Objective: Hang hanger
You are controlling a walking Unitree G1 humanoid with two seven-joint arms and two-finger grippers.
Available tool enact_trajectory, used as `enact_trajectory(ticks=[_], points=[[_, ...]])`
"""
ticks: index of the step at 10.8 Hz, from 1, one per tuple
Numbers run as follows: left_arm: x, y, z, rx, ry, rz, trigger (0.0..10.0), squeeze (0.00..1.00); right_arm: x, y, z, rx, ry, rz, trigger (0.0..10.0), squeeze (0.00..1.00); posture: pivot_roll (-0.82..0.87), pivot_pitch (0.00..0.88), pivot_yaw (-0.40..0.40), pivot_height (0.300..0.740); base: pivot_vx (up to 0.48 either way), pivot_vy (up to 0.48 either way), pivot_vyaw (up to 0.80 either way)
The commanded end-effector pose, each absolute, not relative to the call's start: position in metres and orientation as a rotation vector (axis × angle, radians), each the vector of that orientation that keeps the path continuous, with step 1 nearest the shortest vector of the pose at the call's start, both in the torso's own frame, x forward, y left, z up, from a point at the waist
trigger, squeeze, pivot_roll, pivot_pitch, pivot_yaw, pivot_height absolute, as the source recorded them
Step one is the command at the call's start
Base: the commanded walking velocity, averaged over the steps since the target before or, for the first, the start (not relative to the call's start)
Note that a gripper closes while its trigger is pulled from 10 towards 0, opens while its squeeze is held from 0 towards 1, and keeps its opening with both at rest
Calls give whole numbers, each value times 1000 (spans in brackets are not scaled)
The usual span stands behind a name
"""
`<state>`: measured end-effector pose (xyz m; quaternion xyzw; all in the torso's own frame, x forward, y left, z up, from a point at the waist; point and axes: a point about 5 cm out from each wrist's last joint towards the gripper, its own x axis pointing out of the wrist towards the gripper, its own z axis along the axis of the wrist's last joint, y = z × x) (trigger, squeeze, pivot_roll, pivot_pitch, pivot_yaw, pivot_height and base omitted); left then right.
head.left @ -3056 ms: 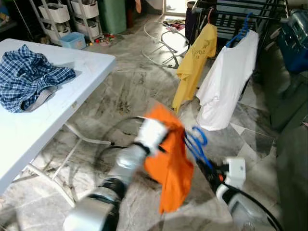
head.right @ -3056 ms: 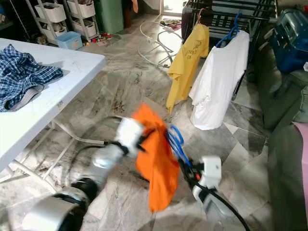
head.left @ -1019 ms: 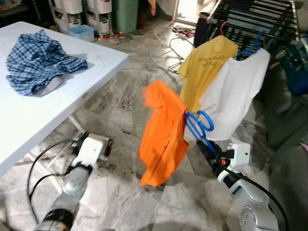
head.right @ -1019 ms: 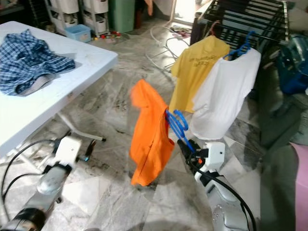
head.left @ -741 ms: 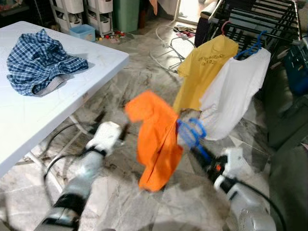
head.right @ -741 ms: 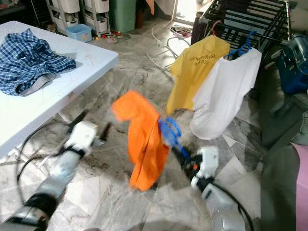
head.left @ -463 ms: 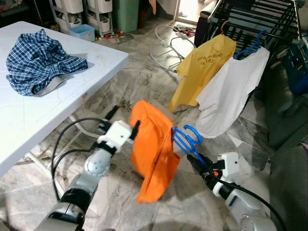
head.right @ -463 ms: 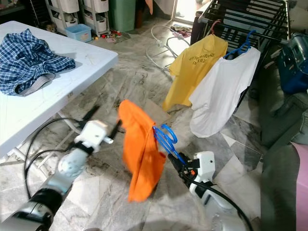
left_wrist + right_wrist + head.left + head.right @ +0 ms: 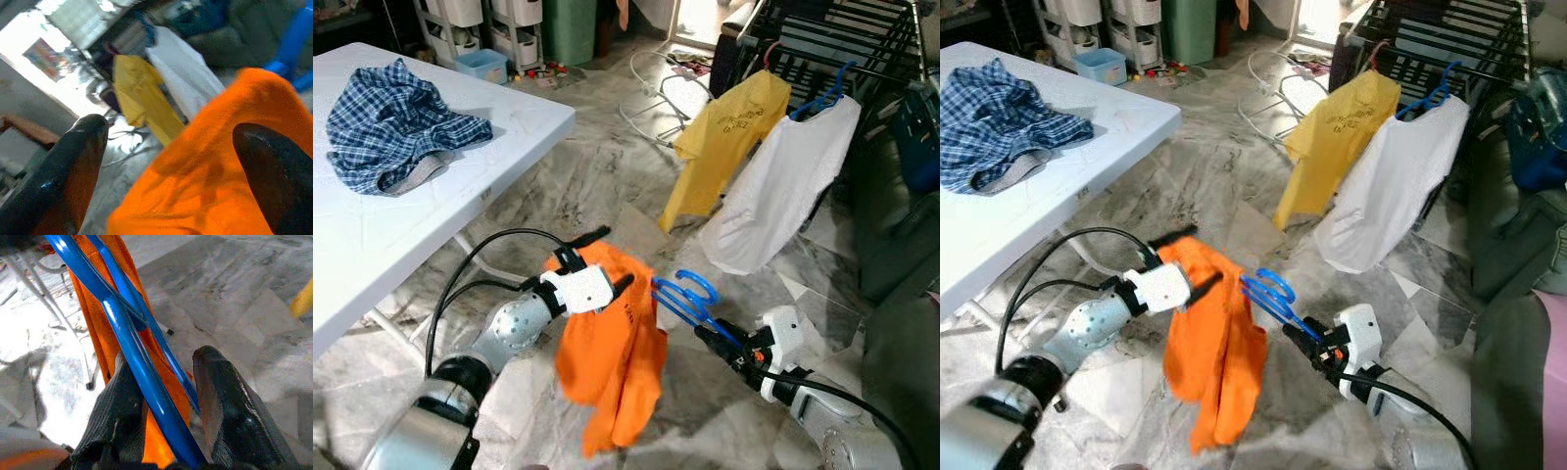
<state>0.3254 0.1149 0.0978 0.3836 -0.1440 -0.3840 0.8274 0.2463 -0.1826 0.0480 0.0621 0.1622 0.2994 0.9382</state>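
I am seeing the right gripper (image 9: 705, 335) clamping the blue hanger (image 9: 683, 296) low over the marble floor (image 9: 597, 166), its black fingers (image 9: 122, 416) closed on the blue bar. An orange shirt (image 9: 612, 357) is draping from that hanger. The left gripper (image 9: 605, 264) is spread wide around the shirt's upper fold, touching the cloth without pinching it. Beyond, a yellow shirt (image 9: 724, 147) and a white shirt (image 9: 783, 186) are hanging on the drying rack (image 9: 842, 44).
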Motion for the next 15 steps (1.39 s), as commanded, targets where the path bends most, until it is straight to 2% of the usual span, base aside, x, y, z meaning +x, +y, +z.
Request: enact_trajectory(ticks=[1, 4, 6, 7, 12, 15], points=[[328, 109, 102, 872, -315, -904, 10000, 0, 249, -185, 53, 113, 316, 632, 0, 0, 166, 39, -114, 740, 0, 0, 0], [336, 109, 106, 1021, -279, -970, 10000, 0, 241, -179, 58, 114, 312, 710, 0, 0, 151, 41, -102, 740, 0, 0, 0], [342, 111, 104, 1058, -158, -1039, 10000, 0, 237, -177, 62, 90, 313, 752, 0, 0, 145, 40, -99, 740, 0, 0, 0], [344, 115, 103, 1109, -87, -1079, 0, 0, 234, -180, 63, 63, 321, 770, 0, 0, 144, 38, -97, 740, 0, 0, 0], [343, 126, 99, 1110, 52, -1183, 0, 0, 228, -194, 61, -10, 351, 757, 0, 0, 144, 48, -96, 740, 0, 0, 0], [341, 123, 99, 1093, 63, -1227, 0, 0, 228, -190, 59, -11, 356, 764, 0, 0, 143, 52, -95, 740, 0, 0, 0]])
